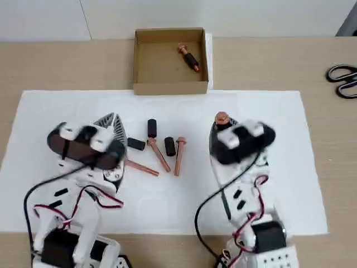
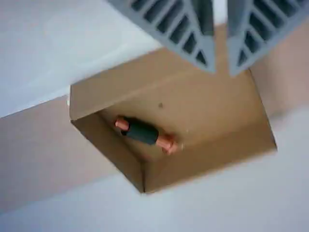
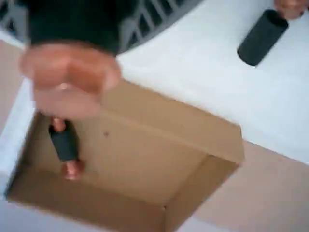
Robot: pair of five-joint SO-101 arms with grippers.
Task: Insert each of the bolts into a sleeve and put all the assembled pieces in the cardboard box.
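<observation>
Copper bolt [image 1: 221,117] in right pincer [image 1: 220,126]

Inside the open brown cardboard box [image 1: 169,87], room lay free — only one black-sleeved copper bolt [image 1: 189,58] sat near its far right wall. Before the box, loose copper bolts [image 1: 159,156] and black cylindrical sleeves [image 1: 152,128] cluttered the approach.

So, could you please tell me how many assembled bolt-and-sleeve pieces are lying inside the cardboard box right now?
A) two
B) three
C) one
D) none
C: a single sleeved bolt lies inside the cardboard box, while the loose bolts and bare sleeves lie outside it on the white sheet.
</observation>
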